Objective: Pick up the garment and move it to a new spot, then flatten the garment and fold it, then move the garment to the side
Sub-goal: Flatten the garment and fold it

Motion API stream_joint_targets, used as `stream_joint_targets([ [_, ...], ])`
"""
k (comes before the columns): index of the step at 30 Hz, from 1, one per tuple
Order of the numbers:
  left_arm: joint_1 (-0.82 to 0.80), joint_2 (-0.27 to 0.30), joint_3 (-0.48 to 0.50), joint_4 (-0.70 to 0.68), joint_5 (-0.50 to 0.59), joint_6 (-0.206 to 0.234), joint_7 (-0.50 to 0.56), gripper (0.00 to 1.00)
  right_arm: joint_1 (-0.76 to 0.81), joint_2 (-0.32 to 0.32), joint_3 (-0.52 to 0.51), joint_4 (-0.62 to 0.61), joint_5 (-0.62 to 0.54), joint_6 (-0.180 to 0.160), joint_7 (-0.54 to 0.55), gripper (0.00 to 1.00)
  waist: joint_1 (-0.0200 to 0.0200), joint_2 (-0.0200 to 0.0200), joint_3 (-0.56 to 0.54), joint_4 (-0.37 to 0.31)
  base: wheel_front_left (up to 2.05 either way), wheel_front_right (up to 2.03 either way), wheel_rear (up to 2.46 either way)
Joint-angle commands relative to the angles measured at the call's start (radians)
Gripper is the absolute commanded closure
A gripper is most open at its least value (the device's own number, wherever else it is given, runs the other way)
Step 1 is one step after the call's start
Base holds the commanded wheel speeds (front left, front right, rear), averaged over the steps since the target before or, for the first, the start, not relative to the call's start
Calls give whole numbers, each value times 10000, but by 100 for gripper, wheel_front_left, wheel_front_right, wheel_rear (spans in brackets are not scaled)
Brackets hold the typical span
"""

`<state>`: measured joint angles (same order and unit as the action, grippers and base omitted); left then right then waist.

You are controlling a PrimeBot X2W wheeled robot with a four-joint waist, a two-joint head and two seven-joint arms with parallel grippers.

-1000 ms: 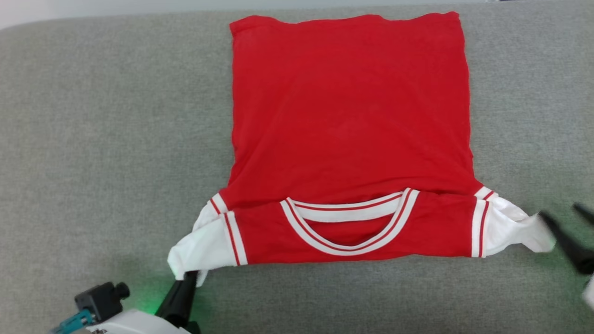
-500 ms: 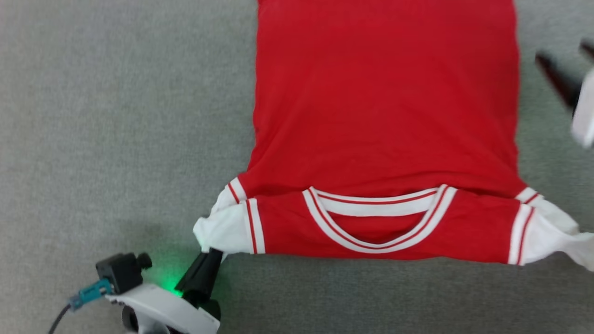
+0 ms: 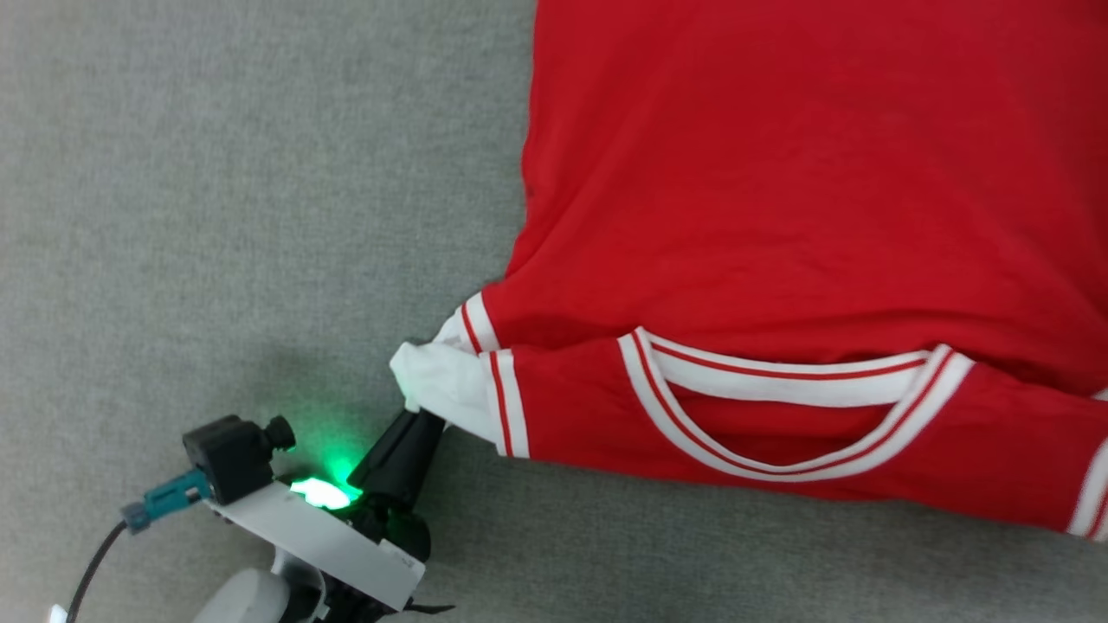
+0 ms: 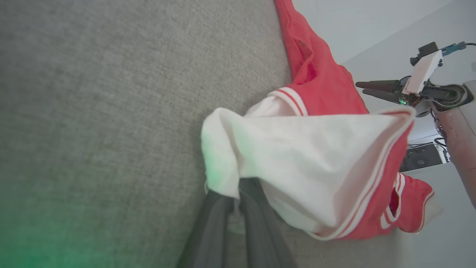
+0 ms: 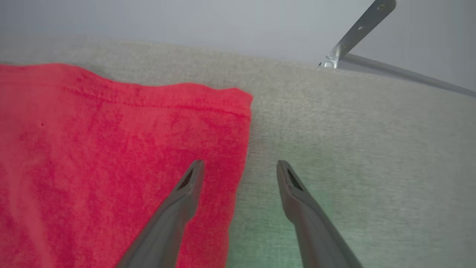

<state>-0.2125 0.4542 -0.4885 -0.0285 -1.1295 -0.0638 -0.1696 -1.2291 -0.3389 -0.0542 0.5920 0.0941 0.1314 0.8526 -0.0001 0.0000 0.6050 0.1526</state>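
Garment (image 3: 779, 190) is lying spread on the grey fabric tabletop (image 3: 216, 173), red body flat, striped collar (image 3: 779, 407) facing the near edge with the shoulder band folded over on top.

Cut-offs: in the head view the far hem and the whole right side are running out of frame, and only a sliver of the right sleeve trim (image 3: 1092, 493) is showing at the edge. The far right hem corner (image 5: 238, 100) is showing up in the right wrist view instead, lying flat near the tabletop's far edge, with a metal bracket (image 5: 357, 33) sticking up behind it.

Left hand (image 3: 424, 422) is sitting at the near left corner, clenched on the bunched white left sleeve (image 3: 437, 381). The left wrist view is confirming it: both fingers (image 4: 256, 216) are pressed together with the sleeve cloth pinched between them, and the sleeve is lifting off the tabletop and draping over the tips. How much cloth is sitting inside the pinch is hidden by the drape.

Right hand (image 5: 240, 167) is released, fingers spread wide, hanging over the right side edge of the red body just short of the hem corner: one finger over red cloth, the other over bare grey. Cannot tell whether the tips are touching anything.

A green glow (image 3: 320, 493) is washing over the tabletop beside the left wrist.
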Motion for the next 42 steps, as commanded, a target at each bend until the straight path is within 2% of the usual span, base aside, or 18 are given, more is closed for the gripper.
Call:
stream_joint_targets([
  [1,-260,-110,-32,954,-172,113,321,100,-189,120,-29,230,-96,-15,-20,0,1,0,507,338,0,0,0],
  [10,-582,0,-11,1421,-79,-65,229,100,-503,466,-191,1717,-678,-14,-300,0,1,0,851,343,0,0,0],
  [11,-609,-6,-24,1458,-71,-70,218,100,-533,512,-266,1831,-718,-14,-326,51,1,0,859,332,0,0,0],
  [13,-680,-41,-40,1541,-63,-101,201,100,-566,561,-247,2021,-776,-12,-422,100,1,0,834,309,0,0,0],
  [21,-986,-242,-151,1681,39,-314,-25,100,-224,408,-361,2350,-461,-15,-1387,100,1,0,-54,186,0,0,0],
  [26,-840,-299,-164,1673,-55,-309,-36,100,536,152,811,2077,522,-15,-1639,100,1,0,-813,-147,0,0,0],
  [29,-735,-371,-224,1717,-68,-267,-58,100,1262,-233,1650,1604,1462,-15,-1446,100,1,0,-1274,-371,0,0,0],
  [33,-572,-325,-192,1668,-74,-146,-108,100,2496,-1017,2869,241,2853,-15,-927,100,1,0,-1809,-695,0,0,0],
  [35,-499,-277,-169,1638,-99,-111,-105,100,3230,-1633,3291,-661,3518,-15,-613,100,1,0,-2046,-816,0,0,0],
  [38,-349,-188,-143,1583,-141,-66,-85,100,4475,-2358,3522,-2144,4427,-15,-192,100,1,0,-2397,-1014,0,0,0],
  [42,-201,-29,-144,1498,-68,30,-44,100,6304,-3072,3308,-3975,5175,-15,414,100,1,0,-2760,-1311,0,0,0],
])
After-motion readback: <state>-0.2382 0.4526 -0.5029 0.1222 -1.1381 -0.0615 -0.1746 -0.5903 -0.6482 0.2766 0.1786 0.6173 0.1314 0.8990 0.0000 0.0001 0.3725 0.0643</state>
